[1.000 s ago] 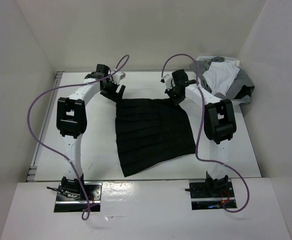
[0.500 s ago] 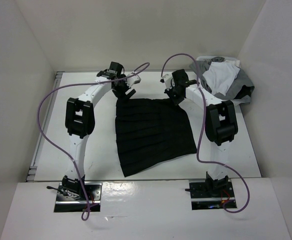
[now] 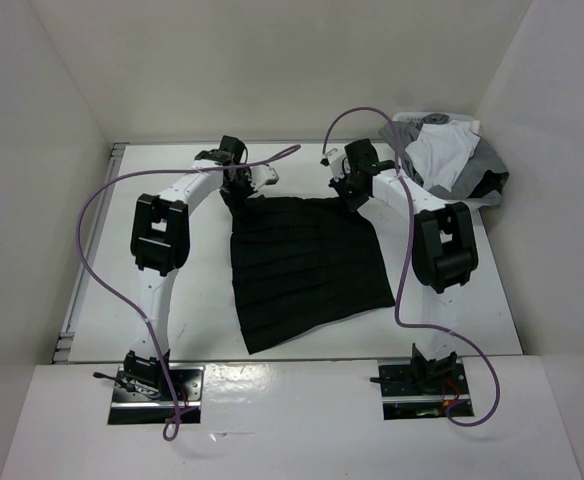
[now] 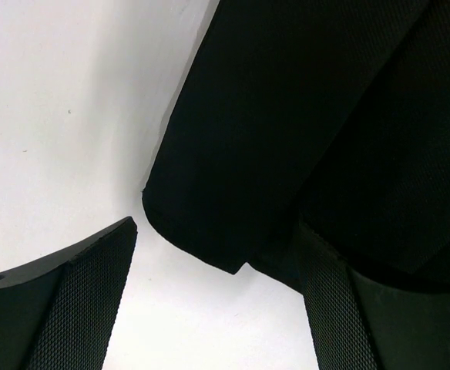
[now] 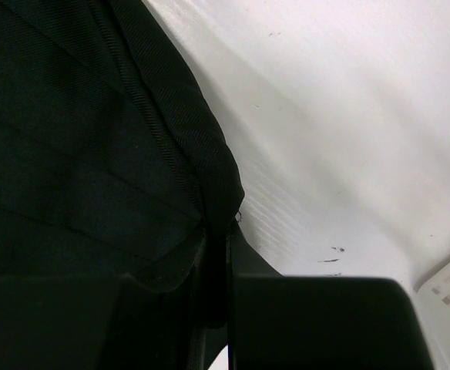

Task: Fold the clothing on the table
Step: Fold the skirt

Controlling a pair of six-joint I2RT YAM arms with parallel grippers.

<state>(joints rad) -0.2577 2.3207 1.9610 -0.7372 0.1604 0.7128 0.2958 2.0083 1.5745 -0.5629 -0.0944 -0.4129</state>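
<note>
The black pleated clothing (image 3: 304,266) lies spread flat on the white table (image 3: 202,300), its waistband at the far side. My left gripper (image 3: 244,192) hovers open over the far left corner of the clothing (image 4: 287,139); that corner sits between the fingers (image 4: 78,301), which stand apart from it. My right gripper (image 3: 352,193) is shut on the far right corner of the clothing (image 5: 94,154), the hem pinched between the jaws.
A white basket (image 3: 452,125) heaped with grey and white garments (image 3: 447,155) stands at the far right corner. White walls enclose the table on three sides. Purple cables loop above both arms.
My left gripper turned and came down a little over the clothing's far left corner. The right arm and the clothing stayed put.
</note>
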